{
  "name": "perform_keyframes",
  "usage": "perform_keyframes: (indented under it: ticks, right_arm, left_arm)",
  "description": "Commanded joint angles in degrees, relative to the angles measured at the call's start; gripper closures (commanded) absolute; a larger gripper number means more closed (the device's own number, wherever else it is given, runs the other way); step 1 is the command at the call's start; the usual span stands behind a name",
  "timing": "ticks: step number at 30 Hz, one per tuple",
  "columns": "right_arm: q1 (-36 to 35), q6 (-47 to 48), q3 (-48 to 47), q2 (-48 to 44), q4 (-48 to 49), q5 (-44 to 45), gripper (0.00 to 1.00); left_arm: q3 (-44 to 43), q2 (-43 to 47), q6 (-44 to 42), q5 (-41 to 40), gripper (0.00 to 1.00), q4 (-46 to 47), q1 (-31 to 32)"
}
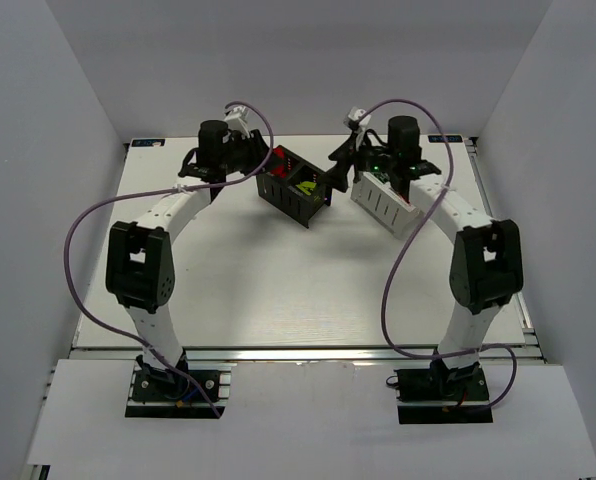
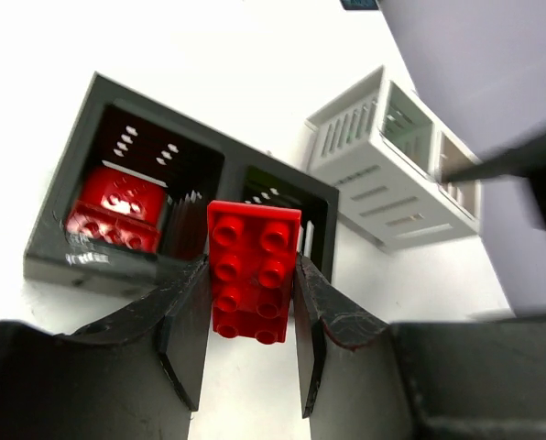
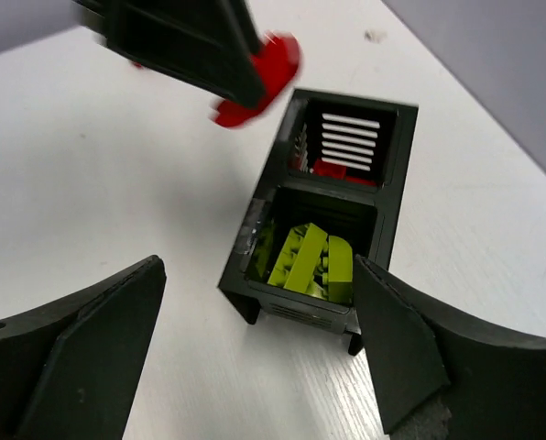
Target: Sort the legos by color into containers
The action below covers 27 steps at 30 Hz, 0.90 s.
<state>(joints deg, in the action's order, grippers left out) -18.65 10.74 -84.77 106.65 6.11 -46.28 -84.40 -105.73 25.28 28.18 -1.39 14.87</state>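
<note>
My left gripper (image 2: pixel 253 266) is shut on a red lego (image 2: pixel 253 284), held above the near rim of the black container (image 2: pixel 71 266). Its left compartment holds red legos (image 2: pixel 117 206). In the right wrist view my right gripper (image 3: pixel 255 275) stands wide open over the black container (image 3: pixel 392 197), nothing between its fingers. The compartment nearest it is full of green legos (image 3: pixel 310 261); the far one shows a red lego (image 3: pixel 342 170). From above, the black container (image 1: pixel 296 187) sits at the back centre, between both grippers, and the white container under the right arm.
The white container (image 2: pixel 383 165) lies just right of the black one, its slotted side facing the left wrist camera. The left gripper's finger and its red lego (image 3: pixel 255 82) hang blurred above the black container. Grey walls close the table's back and sides.
</note>
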Motion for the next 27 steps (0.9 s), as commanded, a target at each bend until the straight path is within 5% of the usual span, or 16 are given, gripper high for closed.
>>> perform_keyframes:
  ticks: [1, 9, 27]
  right_arm:
    - [2.7, 0.0, 1.0, -5.1, 1.4, -10.4, 0.14]
    - [3.5, -3.5, 9.9, -11.2, 4.3, -15.6, 0.4]
    - [3.4, -4.1, 13.9, -14.5, 4.4, -15.2, 0.35]
  left_arm:
    - [-4.6, -1.6, -3.1, -5.1, 0.94, 0.6, 0.9]
    - [-9.2, -7.1, -4.4, -13.1, 0.84, 1.0, 2.8]
    - [-19.4, -14.5, -6.3, -20.7, 0.46, -4.9, 4.9]
